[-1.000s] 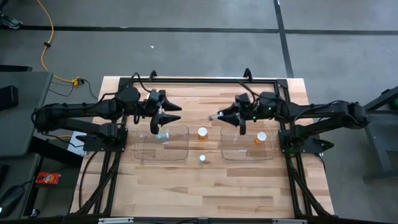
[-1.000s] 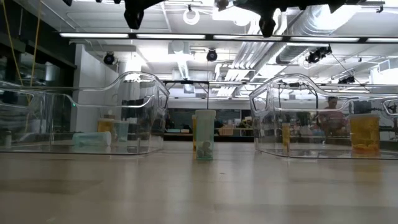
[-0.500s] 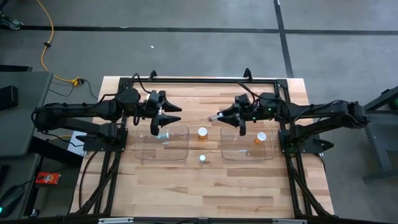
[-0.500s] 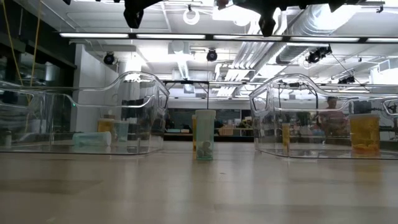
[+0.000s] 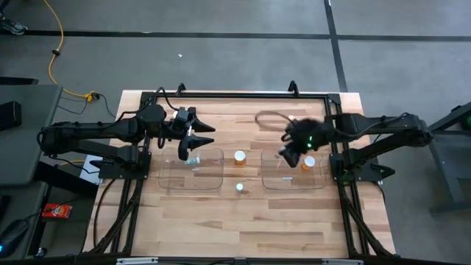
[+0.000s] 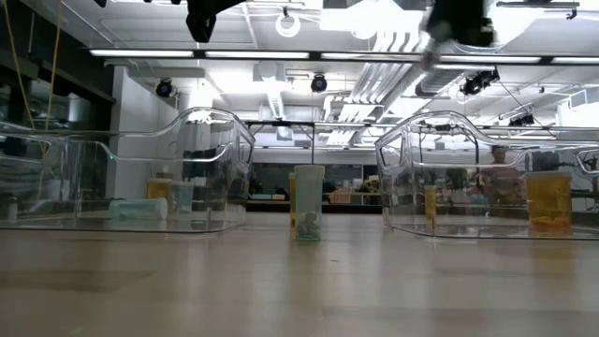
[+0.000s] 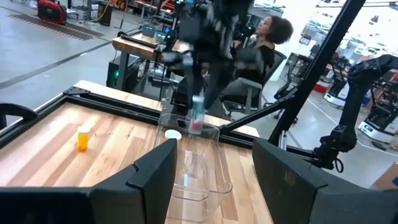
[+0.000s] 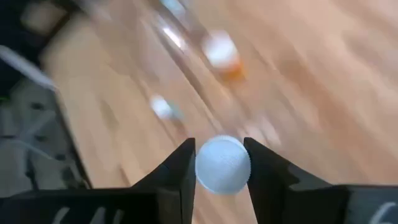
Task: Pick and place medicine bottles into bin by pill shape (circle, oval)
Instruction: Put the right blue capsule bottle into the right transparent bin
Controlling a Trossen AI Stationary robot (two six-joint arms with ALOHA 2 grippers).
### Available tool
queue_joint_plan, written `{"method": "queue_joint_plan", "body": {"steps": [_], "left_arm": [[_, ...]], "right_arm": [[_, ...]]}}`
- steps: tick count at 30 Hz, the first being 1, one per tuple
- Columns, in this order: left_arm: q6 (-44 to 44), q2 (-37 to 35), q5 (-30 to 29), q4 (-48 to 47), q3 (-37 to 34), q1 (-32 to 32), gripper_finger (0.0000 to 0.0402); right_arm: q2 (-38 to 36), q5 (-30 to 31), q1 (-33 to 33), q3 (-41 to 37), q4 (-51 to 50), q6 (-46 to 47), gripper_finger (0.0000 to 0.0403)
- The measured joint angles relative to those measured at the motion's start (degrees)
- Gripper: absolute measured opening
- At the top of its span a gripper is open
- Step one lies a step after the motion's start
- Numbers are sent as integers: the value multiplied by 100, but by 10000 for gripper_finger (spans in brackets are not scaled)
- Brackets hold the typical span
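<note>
The right gripper (image 8: 221,168) clamps a white-capped medicine bottle (image 8: 222,164) between its fingers, cap toward the wrist camera, apparently carrying it above the right bin (image 5: 293,182) so it can drop in with the amber bottle (image 5: 309,162) already there. The left gripper (image 5: 193,140) hangs with its jaws apart and nothing in them above the left bin (image 5: 192,182). Two more bottles (image 5: 239,156) stand on the table (image 5: 243,217) between the bins. No label is readable.
</note>
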Motion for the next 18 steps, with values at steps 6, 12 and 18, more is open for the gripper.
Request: {"method": "queue_joint_plan", "body": {"steps": [6,12,18], "left_arm": [[1,0,-17,-27,0,11,200],[4,0,-290,-27,0,11,200],[2,0,-323,-27,0,11,200]], "right_arm": [[196,683,797,-193,-1663,2298,96],[471,1162,1142,-870,-1559,3950,96],[918,1292,1127,-1575,-862,4730,96]]}}
